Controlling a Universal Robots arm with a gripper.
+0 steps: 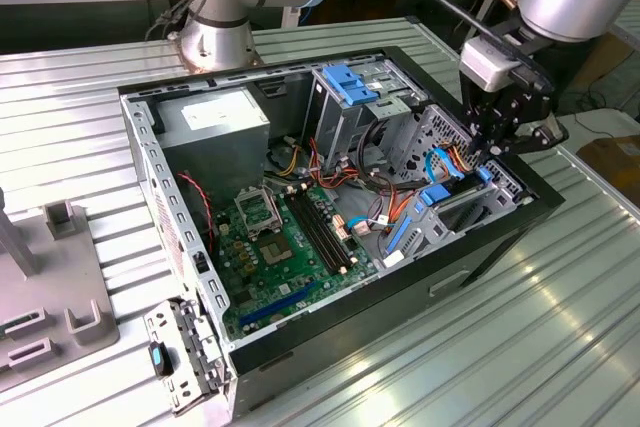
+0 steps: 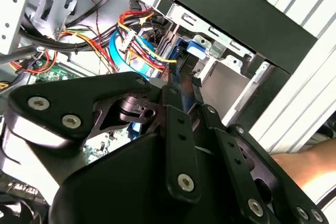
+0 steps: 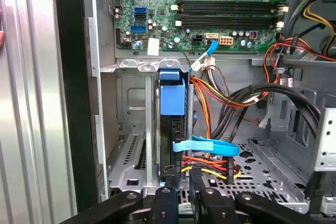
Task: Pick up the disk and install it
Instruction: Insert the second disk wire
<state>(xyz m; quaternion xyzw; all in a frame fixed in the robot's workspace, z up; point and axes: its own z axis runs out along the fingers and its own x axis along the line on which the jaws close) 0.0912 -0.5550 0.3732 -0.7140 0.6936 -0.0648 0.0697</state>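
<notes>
The hand hangs over the front corner of the open computer case on the counter — part open just above the disk, which stands on edge in its bay beside the orange and yellow wires.

we see the disk standing on edge in the lower middle of the first wrist view, its light-blue bracket facing us and a thin dark side running down below it. in the exterior view it sits at centre right, a blue-edged slab tilted inside the case.
</notes>
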